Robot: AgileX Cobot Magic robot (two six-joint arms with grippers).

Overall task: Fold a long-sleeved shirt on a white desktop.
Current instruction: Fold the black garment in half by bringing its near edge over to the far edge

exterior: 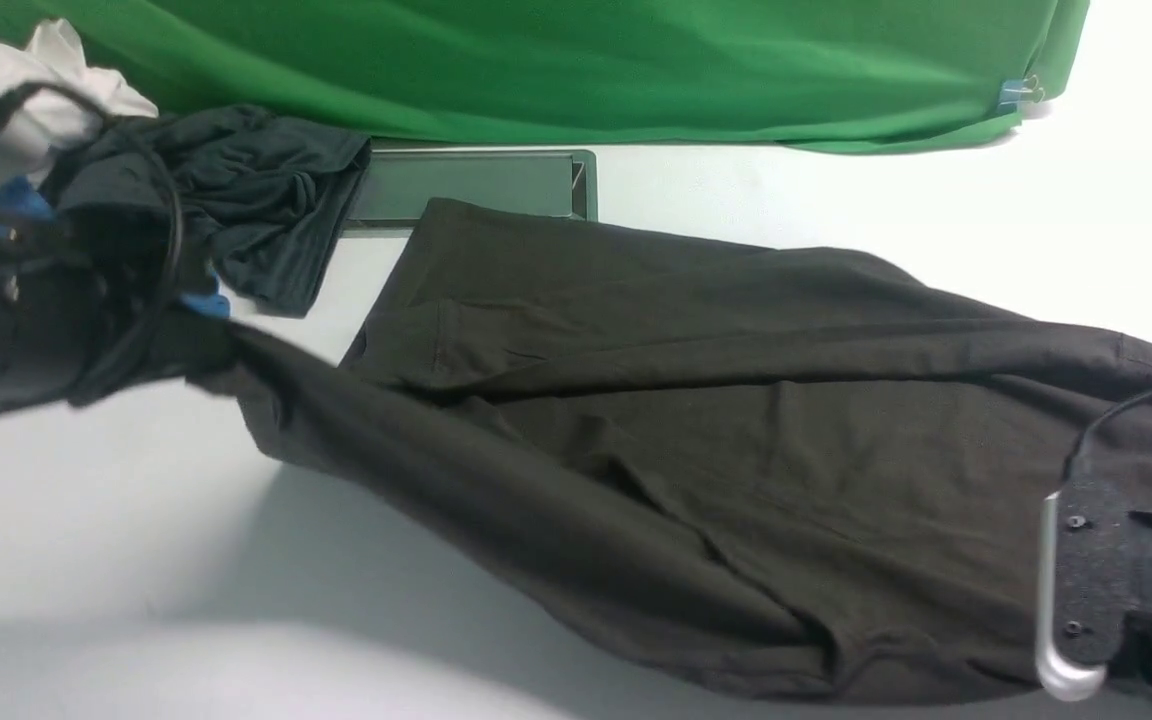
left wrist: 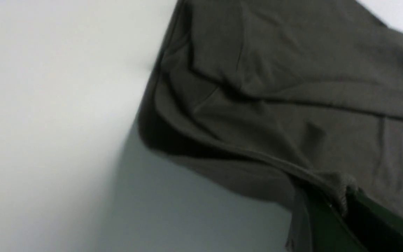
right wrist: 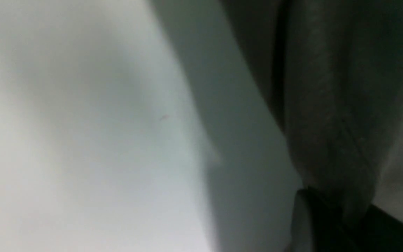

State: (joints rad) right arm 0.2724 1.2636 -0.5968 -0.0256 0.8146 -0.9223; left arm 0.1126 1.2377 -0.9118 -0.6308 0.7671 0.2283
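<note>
Across desk (exterior: 86, 520), shirt (exterior: 696, 420) hung stretched between both arms, far part resting on surface. Left gripper (left wrist: 339, 201) clamped on one edge, right gripper (right wrist: 345, 210) pinched on other end (wrist views blurred). No finished fold visible; most folding probably left.
</note>
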